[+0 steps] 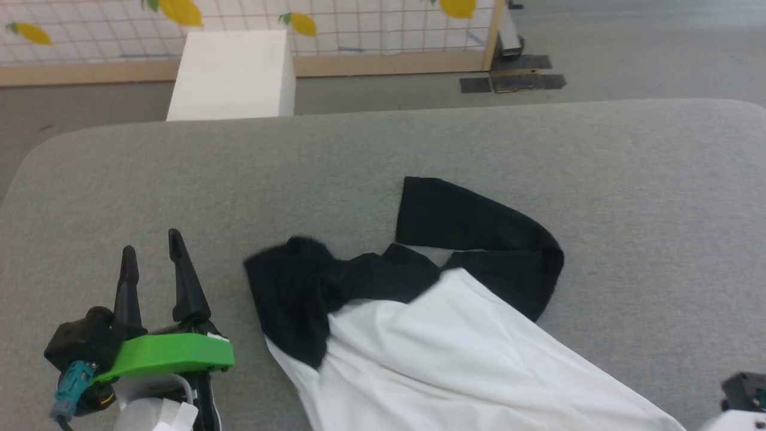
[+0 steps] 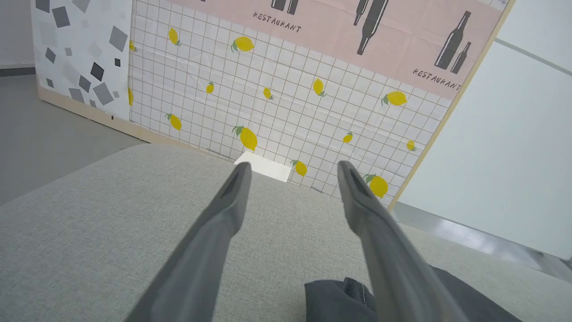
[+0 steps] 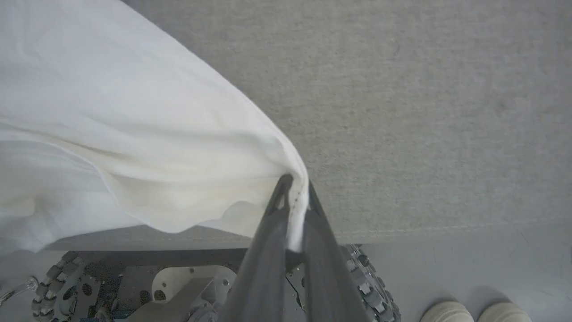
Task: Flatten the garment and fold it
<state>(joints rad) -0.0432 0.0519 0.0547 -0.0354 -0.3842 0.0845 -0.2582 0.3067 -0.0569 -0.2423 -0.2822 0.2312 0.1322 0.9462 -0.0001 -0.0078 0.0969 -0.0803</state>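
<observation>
- Right gripper (image 3: pixel 295 197): clenched on the white hem of the garment (image 3: pixel 134 134). A thin fold of cloth is pinched between the two dark fingers. The grasp point lies over the near edge of the table (image 3: pixel 424 112).
- Below that edge, the right wrist view shows the robot base (image 3: pixel 178 286) with its roller wheels. Two pale shoes (image 3: pixel 473 311) stand on the grey floor (image 3: pixel 491 268) just to the right of the base.
- From the grasp point the white body is drawn up off the table and stretches away to the left in loose folds.
- Left gripper (image 1: pixel 151 242): released, fingers spread wide, holding nothing. It sits at the near left above the table, apart from the garment. In the left wrist view (image 2: pixel 293 165) the fingers point over bare table, with a dark fold of the garment (image 2: pixel 339 299) just beside the right finger.
- Garment (image 1: pixel 455 353), head view: the white body runs from the near right edge toward the table middle, unflattened.
- Left black sleeve (image 1: pixel 293 293): bunched at the left end of the body, lying on the table.
- Black collar (image 1: pixel 389 272): at the far end of the white body, between the sleeves.
- Right black sleeve (image 1: pixel 479 227): farthest part of the garment, bent back on itself toward the left.
- Table (image 1: pixel 383 149): grey fabric surface, bare beyond the sleeves.
- White box (image 1: pixel 233 72): on the floor beyond the far left edge.
- Partition (image 1: pixel 359 24): grid pattern with yellow lemons, wooden frame, behind the box.
</observation>
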